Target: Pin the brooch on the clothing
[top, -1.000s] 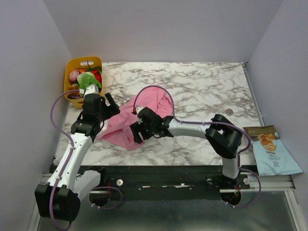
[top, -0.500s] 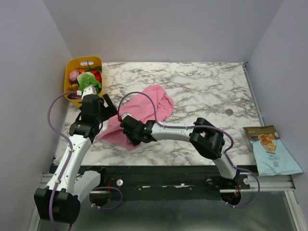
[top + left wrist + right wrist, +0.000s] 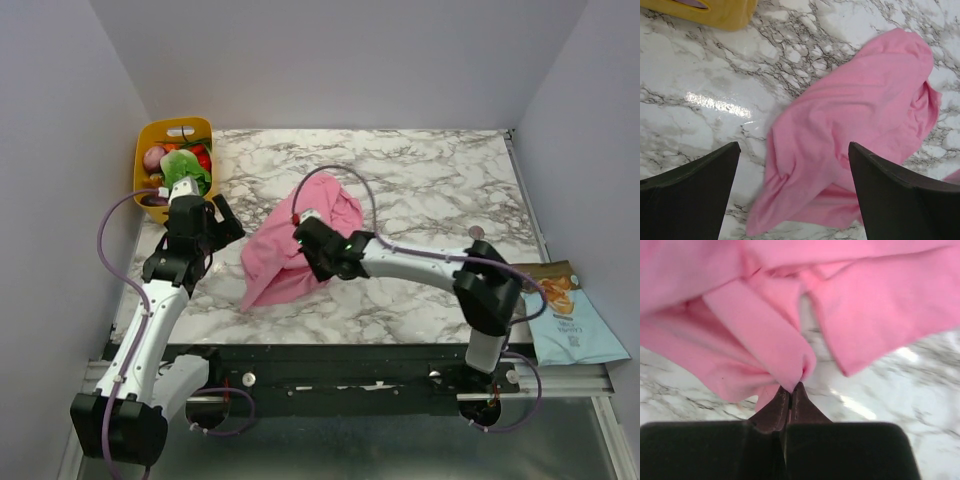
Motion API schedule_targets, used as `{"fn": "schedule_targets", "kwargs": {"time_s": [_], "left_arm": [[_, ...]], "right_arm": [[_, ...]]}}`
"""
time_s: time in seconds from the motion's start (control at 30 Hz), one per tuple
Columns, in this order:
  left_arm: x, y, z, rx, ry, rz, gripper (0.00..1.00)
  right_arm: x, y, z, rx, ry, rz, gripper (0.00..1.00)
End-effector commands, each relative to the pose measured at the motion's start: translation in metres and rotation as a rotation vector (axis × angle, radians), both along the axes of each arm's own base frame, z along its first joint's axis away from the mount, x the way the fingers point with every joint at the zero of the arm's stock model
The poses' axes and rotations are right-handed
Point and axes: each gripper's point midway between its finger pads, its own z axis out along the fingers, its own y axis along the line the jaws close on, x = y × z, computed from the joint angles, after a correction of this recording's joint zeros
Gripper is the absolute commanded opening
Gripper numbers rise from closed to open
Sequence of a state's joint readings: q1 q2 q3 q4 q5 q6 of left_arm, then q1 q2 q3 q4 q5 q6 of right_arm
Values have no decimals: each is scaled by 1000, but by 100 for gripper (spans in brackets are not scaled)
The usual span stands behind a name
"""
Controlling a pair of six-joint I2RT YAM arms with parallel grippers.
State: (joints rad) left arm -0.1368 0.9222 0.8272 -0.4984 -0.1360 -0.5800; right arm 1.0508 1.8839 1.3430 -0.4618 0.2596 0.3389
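The clothing (image 3: 283,262) is a crumpled pink T-shirt lying mid-table, partly lifted. My right gripper (image 3: 306,236) is shut on a fold of it; in the right wrist view the gripper (image 3: 791,387) pinches the pink cloth (image 3: 760,335) just above the marble. The brooch (image 3: 476,232) is a tiny grey-brown disc lying alone on the marble far to the right. Left of the shirt, my left gripper (image 3: 229,221) stands open; its wrist view has the clothing (image 3: 865,110) ahead and below, between the wide fingers (image 3: 695,195), with nothing held.
A yellow basket (image 3: 172,160) of toy food sits at the back left, its corner (image 3: 715,12) showing in the left wrist view. A blue snack bag (image 3: 562,315) lies at the right front edge. Purple cables loop over both arms.
My right gripper closed on the shirt's fold and pulled it rightward and up; the cloth slid away from the left gripper, which stayed open and nearly still.
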Motion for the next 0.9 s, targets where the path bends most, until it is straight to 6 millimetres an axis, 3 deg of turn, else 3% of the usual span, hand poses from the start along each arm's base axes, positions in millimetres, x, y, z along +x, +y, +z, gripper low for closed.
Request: {"fn": "schedule_targets", "kwargs": {"time_s": [0.0, 0.07, 0.13, 0.17, 0.27, 0.3, 0.53, 0.87], "left_arm": [[5, -23, -6, -52, 9, -124, 99], [5, -37, -13, -87, 20, -178, 99], [9, -54, -20, -121, 32, -234, 99], [8, -61, -25, -129, 46, -252, 99], [8, -91, -34, -121, 69, -328, 99], [5, -109, -39, -117, 84, -376, 99], [-4, -189, -48, -206, 103, -552, 99], [-31, -292, -70, -257, 168, -725, 93]], "right_arm": [[47, -55, 74, 161, -97, -142, 1], [61, -85, 78, 156, -116, -192, 1], [66, -100, 87, 162, -140, -213, 1], [68, -113, 79, 143, -129, -237, 1], [67, -129, 71, 139, -106, -268, 1], [63, -135, 62, 125, -89, -275, 1], [51, -144, 36, 124, -21, -297, 1], [67, -158, 36, 127, -14, -325, 1]]}}
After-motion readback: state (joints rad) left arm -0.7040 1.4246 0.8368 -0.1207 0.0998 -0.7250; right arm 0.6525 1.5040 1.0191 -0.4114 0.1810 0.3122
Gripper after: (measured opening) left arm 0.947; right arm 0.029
